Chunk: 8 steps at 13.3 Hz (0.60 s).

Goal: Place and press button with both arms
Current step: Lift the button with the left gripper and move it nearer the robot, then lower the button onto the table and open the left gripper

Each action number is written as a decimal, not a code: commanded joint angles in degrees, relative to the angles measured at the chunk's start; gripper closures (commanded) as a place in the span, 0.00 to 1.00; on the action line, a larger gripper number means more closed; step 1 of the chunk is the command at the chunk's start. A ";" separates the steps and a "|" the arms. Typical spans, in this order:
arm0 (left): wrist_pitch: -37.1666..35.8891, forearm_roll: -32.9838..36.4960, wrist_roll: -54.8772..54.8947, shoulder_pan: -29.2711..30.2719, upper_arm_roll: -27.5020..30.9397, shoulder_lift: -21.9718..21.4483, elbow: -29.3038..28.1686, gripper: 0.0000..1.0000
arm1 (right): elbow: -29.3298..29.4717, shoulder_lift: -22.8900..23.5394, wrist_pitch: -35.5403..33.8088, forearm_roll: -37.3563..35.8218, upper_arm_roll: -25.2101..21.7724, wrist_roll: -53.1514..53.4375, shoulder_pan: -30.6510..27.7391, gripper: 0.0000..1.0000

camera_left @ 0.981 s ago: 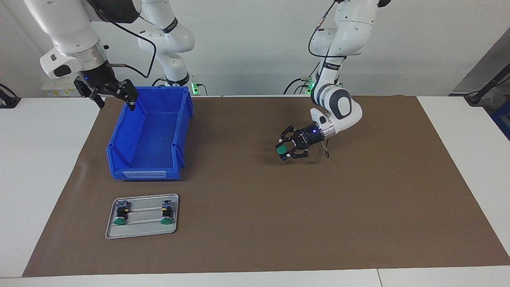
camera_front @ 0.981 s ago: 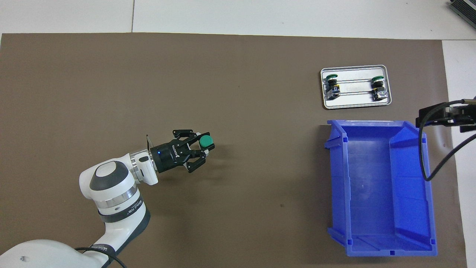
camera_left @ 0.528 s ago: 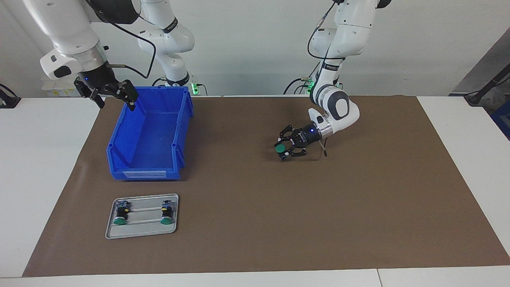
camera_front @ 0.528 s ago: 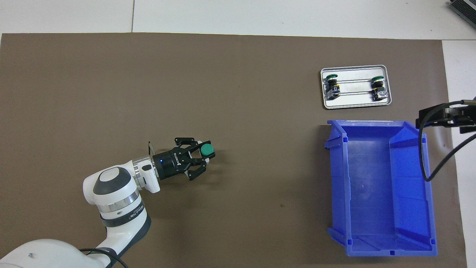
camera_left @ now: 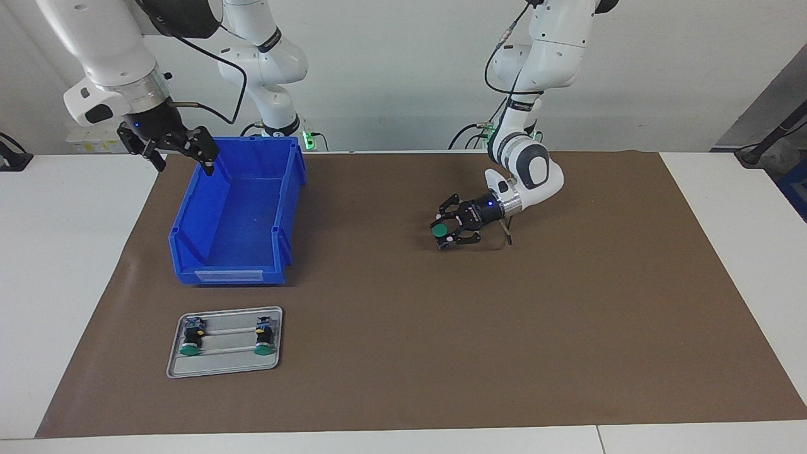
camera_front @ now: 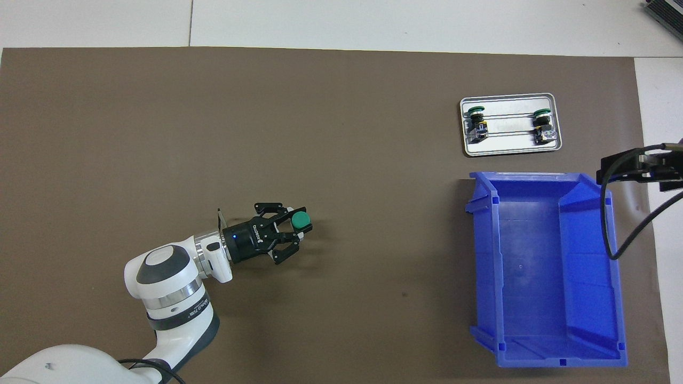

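Left gripper [camera_left: 449,232] [camera_front: 295,230] is clamping the button [camera_left: 439,231] [camera_front: 300,219] between its fingers, holding it low over the bare brown mat [camera_left: 567,328] [camera_front: 160,133] near the middle of the table, toward the left arm's end. Only the round green mushroom cap is showing clearly; the body is sitting hidden among the black fingers. Right gripper [camera_left: 183,154] is hanging with its fingers spread apart over the rim of the blue bin [camera_left: 233,211] [camera_front: 544,266] at the end nearest the grey tray, waiting. Two matching green-capped buttons [camera_left: 189,339] [camera_front: 476,120], [camera_left: 263,339] [camera_front: 543,122] are lying on their sides on the grey tray [camera_left: 224,364] [camera_front: 509,146], which is sitting just beside the bin, farther from the robots.
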 commanded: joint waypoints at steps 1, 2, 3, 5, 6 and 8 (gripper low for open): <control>-1.81 -1.75 2.97 -0.81 0.64 -0.60 -1.79 0.93 | -0.53 -0.41 -0.40 0.14 0.34 -1.79 -0.78 0.00; -1.90 -1.75 3.06 -0.81 0.64 -0.60 -1.97 0.93 | -0.53 -0.41 -0.49 0.14 0.34 -1.79 -0.78 0.00; -1.90 -1.75 3.41 -0.89 0.64 -0.52 -2.06 0.93 | -0.53 -0.41 -0.40 0.14 0.34 -1.79 -0.78 0.00; -2.42 -1.83 5.16 -1.25 0.64 0.35 -2.58 0.93 | -0.53 -0.41 -0.49 0.14 0.34 -1.79 -0.78 0.00; -4.77 -1.83 7.17 -1.16 0.73 2.28 -2.59 0.92 | -0.53 -0.41 -0.40 0.14 0.26 -1.79 -0.78 0.00; -10.32 -1.83 11.31 0.16 0.82 5.98 -2.41 0.92 | -0.53 -0.41 -0.40 0.14 0.34 -1.79 -0.78 0.00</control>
